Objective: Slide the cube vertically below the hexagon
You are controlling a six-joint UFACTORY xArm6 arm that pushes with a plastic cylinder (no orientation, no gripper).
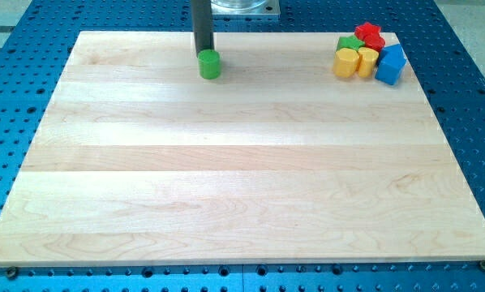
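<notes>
My dark rod comes down from the view's top, and my tip (203, 53) stands right against the upper side of a green block (209, 65) with a rounded top, at the board's upper middle-left. Far to the view's right, a tight cluster sits at the board's top right corner. It holds a yellow hexagon (345, 62), a second yellow block (367, 59), a blue cube-like block (391, 66), a red star (370, 33) and a small green block (349, 43) partly hidden behind the yellow ones. My tip is well clear of that cluster.
The wooden board (242, 178) lies on a blue perforated table (469, 97). The arm's metal base (242, 8) shows at the view's top centre. The cluster lies close to the board's top and right edges.
</notes>
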